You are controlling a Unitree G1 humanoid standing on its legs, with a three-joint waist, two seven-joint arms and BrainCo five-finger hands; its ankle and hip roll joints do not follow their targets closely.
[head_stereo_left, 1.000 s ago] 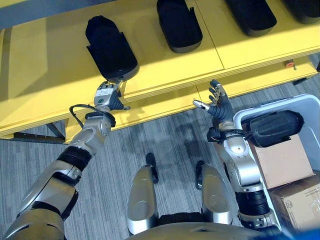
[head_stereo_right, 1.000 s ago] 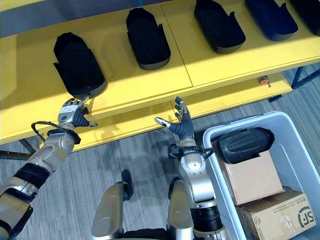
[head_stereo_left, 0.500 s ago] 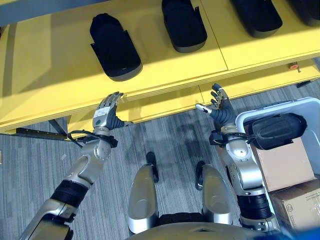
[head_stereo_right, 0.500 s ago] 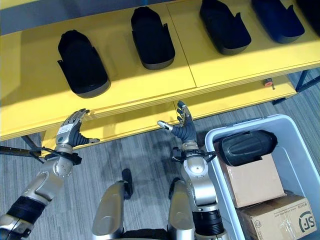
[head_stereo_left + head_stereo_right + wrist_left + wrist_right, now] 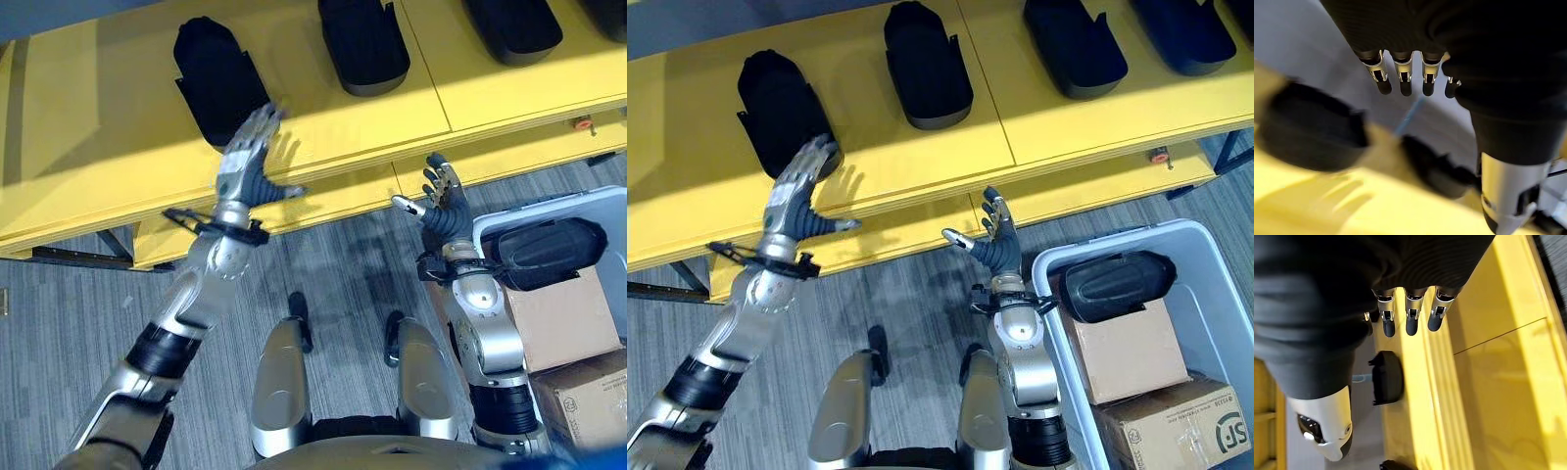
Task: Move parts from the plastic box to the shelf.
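Now, with both our left hand (image 5: 247, 166) and right hand (image 5: 440, 201) empty and fingers spread, we judge the black part (image 5: 544, 253) in the plastic box (image 5: 1215, 284) rigid, smooth, best gripped across its narrow sides.

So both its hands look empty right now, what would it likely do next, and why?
Probably bring the left hand to the near end of the leftmost black part on the shelf. Both hands are open and empty; the left hand hovers by the yellow shelf.

Head stereo pair: looks down, both sharing shelf (image 5: 118, 147) and box (image 5: 1215, 284); wrist cameras: close, aimed past fingers at shelf.
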